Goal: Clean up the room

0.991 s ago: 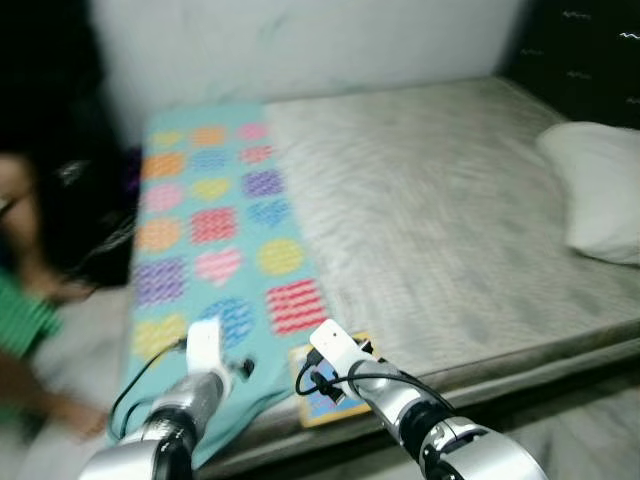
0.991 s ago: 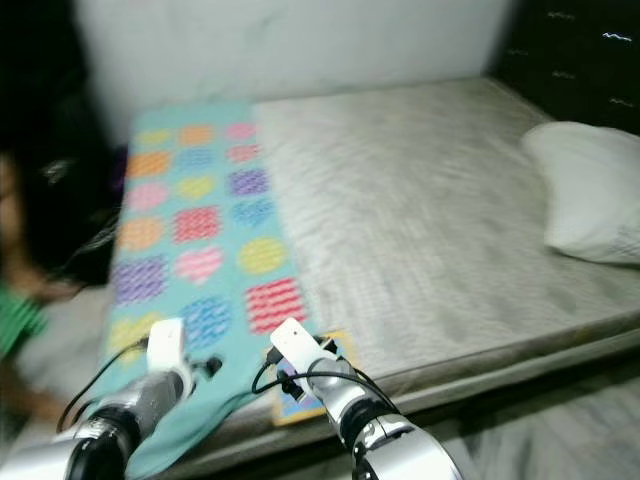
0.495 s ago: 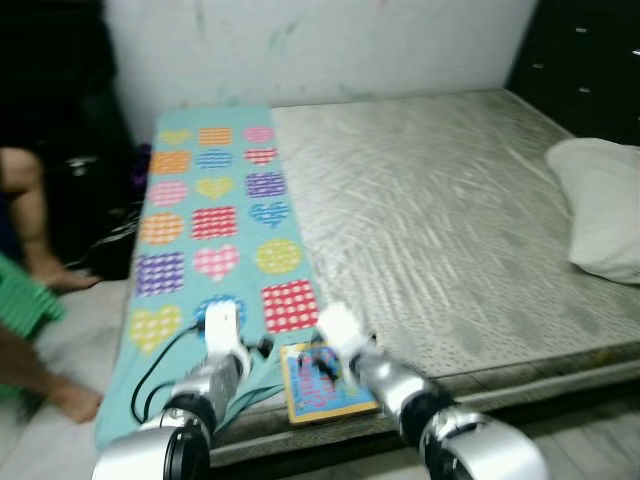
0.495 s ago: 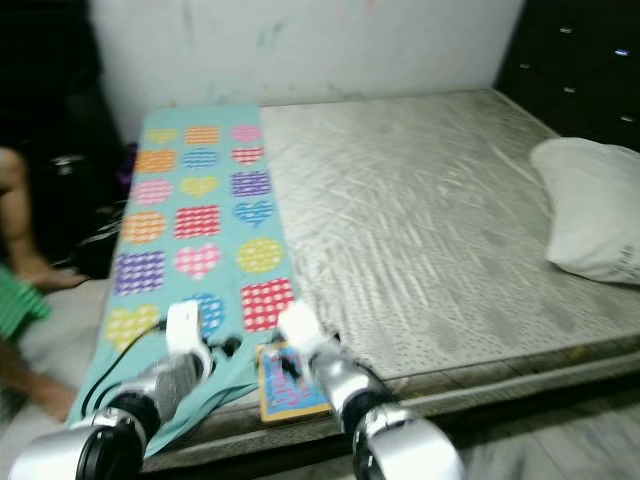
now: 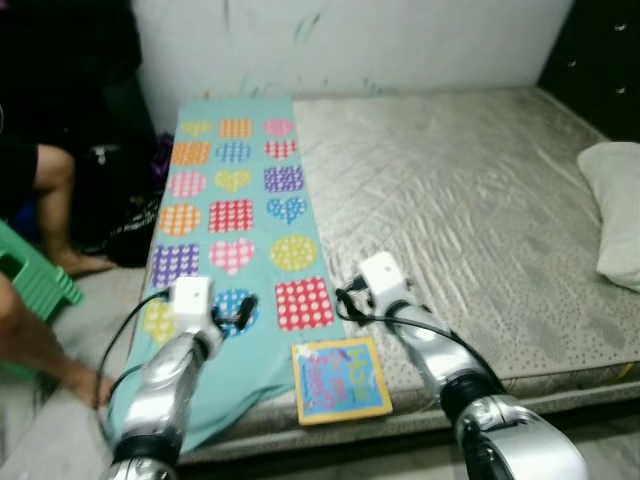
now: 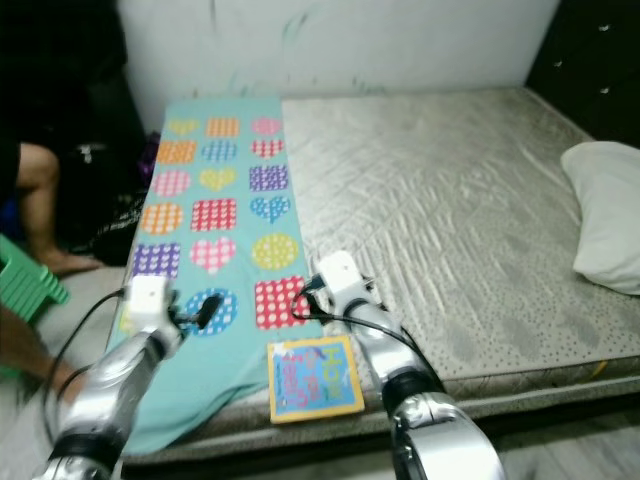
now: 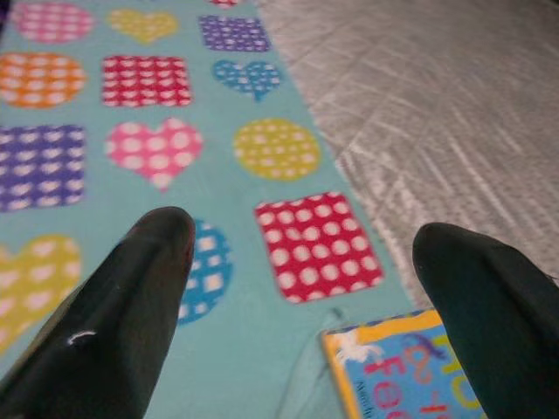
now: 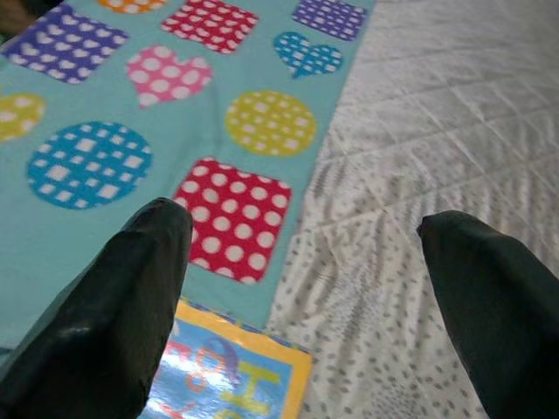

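My left tool [image 7: 293, 262] and right tool [image 8: 301, 262] — both spread open, empty — above the teal blanket [image 5: 235, 215], book [image 5: 341, 379] just below, bed [image 5: 470, 220] alongside.

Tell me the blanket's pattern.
Teal blanket with polka-dotted hearts, squares and circles in many colours; clearest in the wrist views.

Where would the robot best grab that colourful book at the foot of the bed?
Probably the book's near edge, coming from the bed's front side. It lies flat by the mattress edge, partly on the teal blanket, so a finger could slip under there. Both grippers, left and right, hover open above.
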You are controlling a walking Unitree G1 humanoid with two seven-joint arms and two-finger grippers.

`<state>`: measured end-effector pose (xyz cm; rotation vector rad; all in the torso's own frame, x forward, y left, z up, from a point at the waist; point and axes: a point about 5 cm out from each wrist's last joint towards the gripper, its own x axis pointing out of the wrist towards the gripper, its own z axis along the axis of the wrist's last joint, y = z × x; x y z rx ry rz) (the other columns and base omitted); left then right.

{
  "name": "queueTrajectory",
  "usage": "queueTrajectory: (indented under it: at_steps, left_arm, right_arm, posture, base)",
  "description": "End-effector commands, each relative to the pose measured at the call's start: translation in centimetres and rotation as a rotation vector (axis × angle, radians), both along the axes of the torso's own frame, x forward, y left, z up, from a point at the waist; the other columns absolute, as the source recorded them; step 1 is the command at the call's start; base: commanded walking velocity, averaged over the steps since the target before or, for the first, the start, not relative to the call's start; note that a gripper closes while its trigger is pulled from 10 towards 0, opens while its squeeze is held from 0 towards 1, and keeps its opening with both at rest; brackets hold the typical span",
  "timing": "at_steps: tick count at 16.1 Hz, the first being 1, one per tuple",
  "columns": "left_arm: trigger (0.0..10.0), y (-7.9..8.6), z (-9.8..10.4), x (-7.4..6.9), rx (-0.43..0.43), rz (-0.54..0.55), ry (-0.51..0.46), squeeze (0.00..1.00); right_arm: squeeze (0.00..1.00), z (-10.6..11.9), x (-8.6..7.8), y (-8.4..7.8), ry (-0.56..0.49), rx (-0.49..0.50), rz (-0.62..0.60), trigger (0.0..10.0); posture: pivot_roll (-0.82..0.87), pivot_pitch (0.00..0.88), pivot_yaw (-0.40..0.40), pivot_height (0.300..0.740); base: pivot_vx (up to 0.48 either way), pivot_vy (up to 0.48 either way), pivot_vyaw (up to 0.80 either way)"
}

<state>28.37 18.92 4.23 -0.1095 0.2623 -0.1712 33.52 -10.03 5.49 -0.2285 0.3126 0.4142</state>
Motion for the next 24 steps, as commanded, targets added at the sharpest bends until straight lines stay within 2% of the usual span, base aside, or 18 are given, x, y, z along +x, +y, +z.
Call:
queueTrajectory:
  at_steps: [1,3,4,5,7,8,10,13,15,17,24]
  left_arm:
    - [10.0,0.2,3.3,-1.9,0.032,0.015,-0.184,0.00]
    - [10.0,0.4,5.0,-5.0,0.033,0.052,-0.258,0.00]
    - [10.0,0.2,5.5,-5.7,0.029,0.059,-0.263,0.00]
    - [10.0,0.1,6.1,-6.4,0.063,0.055,-0.282,0.00]
    - [10.0,0.4,6.0,-7.5,0.123,0.081,-0.263,0.00]
    - [10.0,0.6,5.8,-7.7,0.122,0.079,-0.256,0.00]
    - [10.0,0.2,6.0,-7.6,0.094,0.031,-0.227,0.00]
    - [10.0,-0.5,5.8,-7.3,0.021,0.040,-0.202,0.00]
    - [10.0,-1.6,5.8,-7.3,-0.012,0.008,-0.186,0.00]
    - [10.0,-1.6,5.8,-7.0,-0.032,0.021,-0.168,0.00]
    - [10.0,-2.0,6.0,-7.1,-0.097,-0.013,-0.147,0.00]
  right_arm:
    - [0.00,1.7,-0.4,-0.8,-0.067,0.092,-0.015,10.0]
    - [0.00,3.1,-2.3,-2.2,-0.133,0.130,-0.011,10.0]
    - [0.00,3.6,-2.9,-2.7,-0.155,0.127,-0.005,10.0]
    - [0.00,4.3,-3.6,-3.2,-0.200,0.135,-0.008,10.0]
    - [0.00,4.9,-4.9,-3.7,-0.216,0.170,-0.022,10.0]
    - [0.00,5.2,-5.7,-3.9,-0.224,0.199,-0.049,10.0]
    - [0.00,4.6,-6.8,-4.1,-0.158,0.225,-0.099,10.0]
    - [0.00,5.0,-7.3,-4.0,-0.175,0.215,-0.083,10.0]
    - [0.00,5.1,-7.8,-3.7,-0.168,0.193,-0.070,10.0]
    - [0.00,4.9,-7.8,-3.6,-0.153,0.200,-0.075,10.0]
    - [0.00,4.9,-7.9,-3.9,-0.144,0.207,-0.091,10.0]
  posture:
    - [-0.18,0.000,-0.008,0.740]
    - [-0.18,0.000,-0.012,0.740]
    - [-0.18,0.000,-0.015,0.740]
    - [-0.17,0.000,-0.016,0.740]
    - [-0.17,0.002,-0.018,0.740]
    - [-0.17,0.005,-0.017,0.740]
    - [-0.19,0.010,-0.005,0.740]
    - [-0.20,0.011,0.004,0.740]
    - [-0.20,0.011,0.013,0.740]
    - [-0.20,0.013,0.015,0.740]
    - [-0.19,0.016,0.018,0.740]
  base:
    - [0.000,0.000,0.00]
    - [0.000,0.000,0.00]
    - [0.000,0.000,0.00]
    - [0.000,0.000,0.00]
    - [0.000,0.000,0.00]
    - [0.000,0.000,0.00]
    - [0.000,0.000,0.00]
    - [0.000,0.000,0.00]
    - [0.000,0.000,0.80]
    - [0.000,0.000,0.80]
    - [0.000,0.000,0.00]
